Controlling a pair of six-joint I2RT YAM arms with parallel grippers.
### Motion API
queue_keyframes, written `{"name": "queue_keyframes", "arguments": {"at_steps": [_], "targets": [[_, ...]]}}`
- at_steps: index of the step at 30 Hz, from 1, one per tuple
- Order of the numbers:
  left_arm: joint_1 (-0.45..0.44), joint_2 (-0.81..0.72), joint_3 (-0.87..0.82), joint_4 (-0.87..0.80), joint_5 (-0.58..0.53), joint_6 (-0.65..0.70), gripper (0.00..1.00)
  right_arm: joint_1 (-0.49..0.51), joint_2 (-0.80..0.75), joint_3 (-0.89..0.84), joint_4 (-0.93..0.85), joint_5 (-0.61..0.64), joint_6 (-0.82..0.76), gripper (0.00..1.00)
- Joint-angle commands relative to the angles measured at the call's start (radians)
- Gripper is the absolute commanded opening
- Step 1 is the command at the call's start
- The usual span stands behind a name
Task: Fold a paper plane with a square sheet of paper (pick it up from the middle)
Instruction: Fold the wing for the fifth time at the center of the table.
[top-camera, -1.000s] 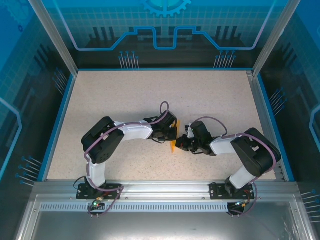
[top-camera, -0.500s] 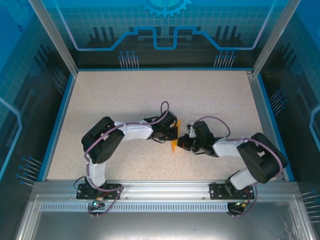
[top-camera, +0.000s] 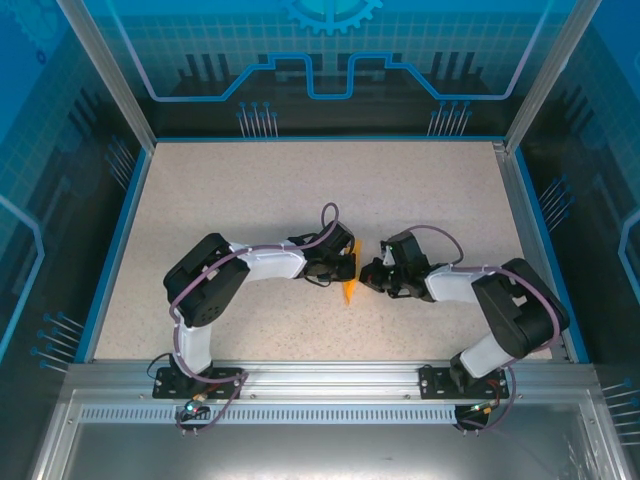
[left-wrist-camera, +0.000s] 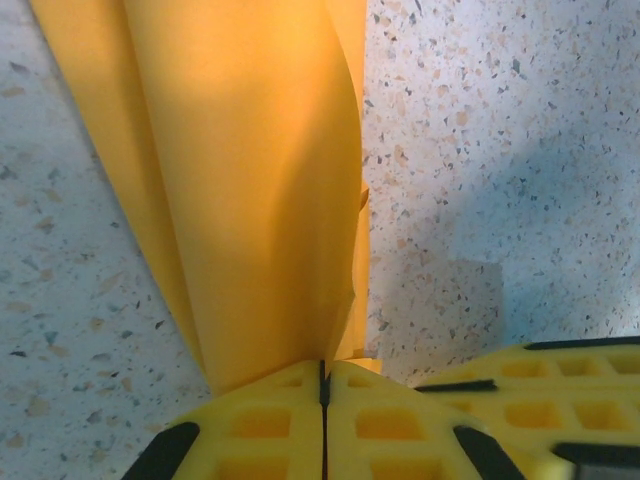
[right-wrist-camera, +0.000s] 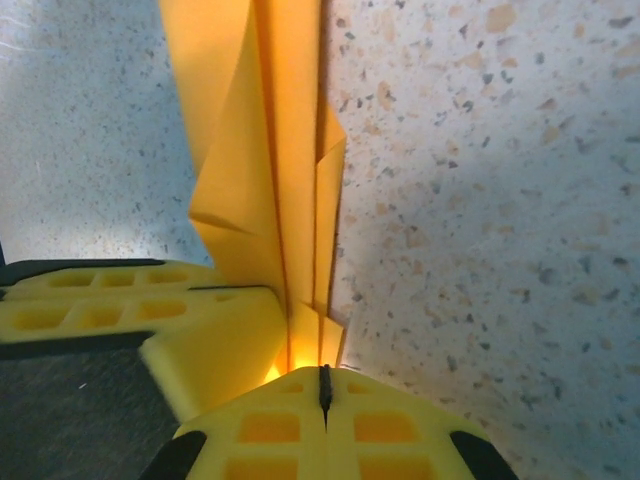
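1. I see my left gripper (left-wrist-camera: 322, 388) pinched shut on the paper plane (left-wrist-camera: 250, 180).
2. The folded orange-yellow plane sits between both grippers, near the middle of the speckled table (top-camera: 220, 200).
3. My right gripper (right-wrist-camera: 323, 388) is shut but empty beside it.

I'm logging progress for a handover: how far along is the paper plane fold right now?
Done: the paper is no flat square; it is folded into a long narrow strip of several creased layers. In hand: only the left gripper is shut on it; the right gripper is shut but empty, close beside it. Left: no spread wings show, so final folds and setting it on the table seem to remain.
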Motion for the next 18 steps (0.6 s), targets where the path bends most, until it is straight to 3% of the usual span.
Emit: {"name": "queue_keyframes", "arguments": {"at_steps": [1, 18], "targets": [[0.001, 0.005, 0.026, -0.002, 0.019, 0.008, 0.07, -0.024, 0.036, 0.026, 0.007, -0.021, 0.014, 0.0], [0.011, -0.002, 0.036, 0.053, 0.041, -0.036, 0.07, -0.029, 0.142, 0.001, 0.175, -0.091, 0.075, 0.0]]}}
